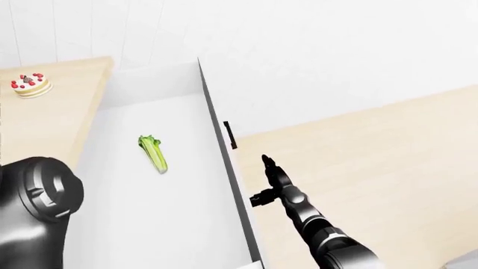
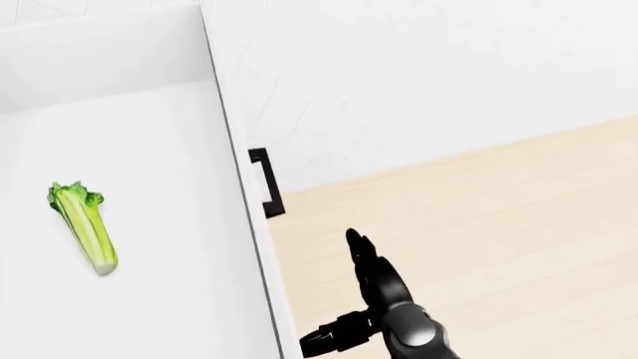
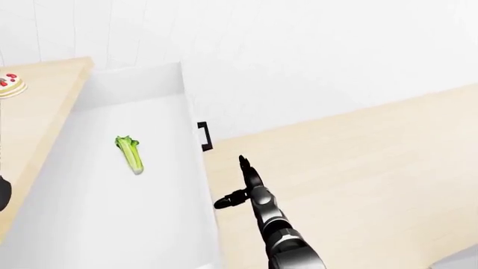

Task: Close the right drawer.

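Note:
The right drawer [image 2: 235, 172] stands pulled out, a long white box seen from above, with a celery stalk [image 2: 81, 224] lying inside. Its black handle [image 2: 264, 183] sits on the drawer's outer face. My right hand [image 2: 344, 295] is just right of that face and below the handle in the head view. It is open, one finger pointing up the view and the thumb [image 2: 321, 341] reaching left toward the drawer face. Only a rounded black part of my left arm [image 1: 33, 213] shows at the left-eye view's bottom left; that hand is hidden.
White cabinet fronts [image 2: 419, 75] fill the top right, and light wooden floor [image 2: 499, 239] lies right of the drawer. A wooden counter [image 1: 45, 123] runs along the drawer's left side, with a small cake [image 1: 31, 84] on it.

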Motion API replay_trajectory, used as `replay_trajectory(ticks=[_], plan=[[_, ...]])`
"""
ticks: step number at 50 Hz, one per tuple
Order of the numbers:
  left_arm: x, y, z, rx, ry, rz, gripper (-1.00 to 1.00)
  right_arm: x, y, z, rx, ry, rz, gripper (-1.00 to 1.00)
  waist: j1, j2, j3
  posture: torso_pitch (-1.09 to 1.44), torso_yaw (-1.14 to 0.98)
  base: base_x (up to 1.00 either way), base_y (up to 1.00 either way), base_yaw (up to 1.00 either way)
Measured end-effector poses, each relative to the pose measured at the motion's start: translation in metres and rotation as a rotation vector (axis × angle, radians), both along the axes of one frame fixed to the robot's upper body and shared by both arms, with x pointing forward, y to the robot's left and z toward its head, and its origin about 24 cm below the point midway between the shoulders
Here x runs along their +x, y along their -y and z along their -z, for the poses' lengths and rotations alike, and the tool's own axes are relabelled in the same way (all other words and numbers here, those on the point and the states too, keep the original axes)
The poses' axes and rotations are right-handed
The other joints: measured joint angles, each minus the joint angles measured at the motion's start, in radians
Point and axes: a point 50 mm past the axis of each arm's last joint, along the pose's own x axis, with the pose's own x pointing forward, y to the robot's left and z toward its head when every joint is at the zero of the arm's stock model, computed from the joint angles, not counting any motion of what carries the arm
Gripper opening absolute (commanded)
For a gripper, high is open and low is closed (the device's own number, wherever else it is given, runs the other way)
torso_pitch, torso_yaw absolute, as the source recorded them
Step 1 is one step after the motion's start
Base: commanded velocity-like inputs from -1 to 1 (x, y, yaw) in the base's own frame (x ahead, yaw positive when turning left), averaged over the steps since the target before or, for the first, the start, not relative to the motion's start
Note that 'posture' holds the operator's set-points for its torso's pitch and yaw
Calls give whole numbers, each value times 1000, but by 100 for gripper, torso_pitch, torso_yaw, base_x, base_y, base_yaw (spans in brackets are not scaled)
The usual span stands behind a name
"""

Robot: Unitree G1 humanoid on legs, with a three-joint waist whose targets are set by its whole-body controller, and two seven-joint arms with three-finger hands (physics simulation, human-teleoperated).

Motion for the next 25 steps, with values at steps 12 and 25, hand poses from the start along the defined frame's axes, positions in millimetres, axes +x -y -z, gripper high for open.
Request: replay_trajectory(ticks=[12, 25], plan=[[2, 4, 1, 5, -7, 10, 100, 0, -8, -1, 1, -2, -19, 100, -1, 0, 2, 0, 0, 0, 0, 0], [2, 3, 1, 2, -6, 9, 100, -2, -18, -1, 6, -6, -43, 100, -1, 2, 2, 0, 0, 0, 0, 0]])
